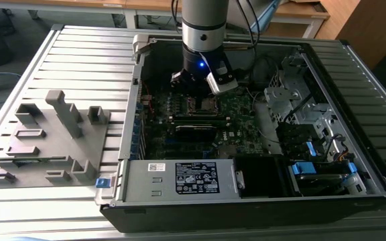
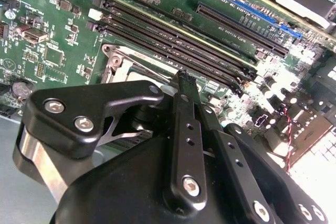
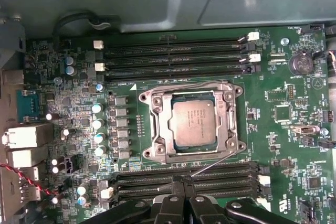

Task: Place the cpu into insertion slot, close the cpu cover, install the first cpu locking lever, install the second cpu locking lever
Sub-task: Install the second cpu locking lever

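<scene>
Since the cpu [image 3: 198,124] already sits in the insertion slot [image 3: 157,129] with the cpu cover [image 3: 223,109] down around it, the risk is that thin locking lever [image 3: 212,164] slipping off the hand [image 3: 181,182], whose fingertips look pressed together right by it, and scraping the motherboard [image 3: 273,129].

- My gripper [image 3: 181,182] hangs low over the motherboard [image 3: 283,93], fingertips together, just beside the insertion slot [image 3: 193,125].
- Long black memory slots [image 3: 173,59] hem the slot on two opposite sides.
- The cpu cover [image 3: 157,129] lies flat over the cpu [image 3: 197,123]; above it the way is open.
- A thin lever [image 3: 215,162] slants across the near side.
- Capacitors [image 3: 98,124] stand along another side.
</scene>
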